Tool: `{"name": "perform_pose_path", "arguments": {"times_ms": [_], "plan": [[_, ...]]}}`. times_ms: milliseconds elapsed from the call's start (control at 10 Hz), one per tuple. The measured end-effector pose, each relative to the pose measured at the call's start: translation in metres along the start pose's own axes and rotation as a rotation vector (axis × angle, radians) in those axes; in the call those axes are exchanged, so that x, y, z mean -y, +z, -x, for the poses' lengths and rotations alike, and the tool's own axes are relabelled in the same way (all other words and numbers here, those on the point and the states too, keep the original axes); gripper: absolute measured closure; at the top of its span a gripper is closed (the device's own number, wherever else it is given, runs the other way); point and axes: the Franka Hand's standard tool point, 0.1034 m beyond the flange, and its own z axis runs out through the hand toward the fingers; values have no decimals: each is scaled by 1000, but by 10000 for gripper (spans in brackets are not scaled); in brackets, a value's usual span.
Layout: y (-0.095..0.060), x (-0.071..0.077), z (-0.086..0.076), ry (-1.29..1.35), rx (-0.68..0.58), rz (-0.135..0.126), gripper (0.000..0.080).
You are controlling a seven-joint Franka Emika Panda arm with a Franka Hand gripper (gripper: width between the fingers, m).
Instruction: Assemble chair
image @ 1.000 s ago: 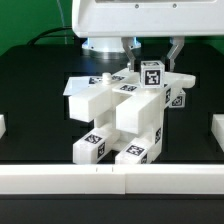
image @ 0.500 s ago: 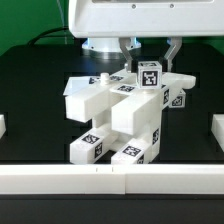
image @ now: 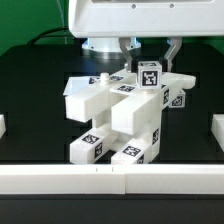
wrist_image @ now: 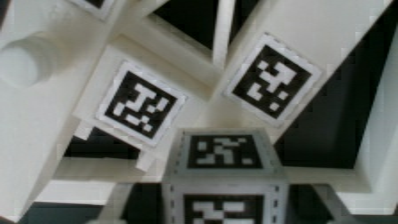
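- The chair (image: 120, 110) is sitting in the middle of the table (image: 30, 100) — its white parts clustered together.
- The gripper (image: 152, 50) is at the chair's top — grasping the small marked block there.

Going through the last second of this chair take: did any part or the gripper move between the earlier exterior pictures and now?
Both shifted slightly left. The chair parts sit in the same stacked cluster on the black table, and the gripper has moved slightly left with them. It grips the small marked block.
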Motion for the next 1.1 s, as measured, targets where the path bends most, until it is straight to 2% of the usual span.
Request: {"name": "perform_pose_path", "arguments": {"times_ms": [200, 1100], "plan": [[0, 0, 0, 2, 0, 0, 514], [0, 2, 0, 645, 0, -4, 514]]}}
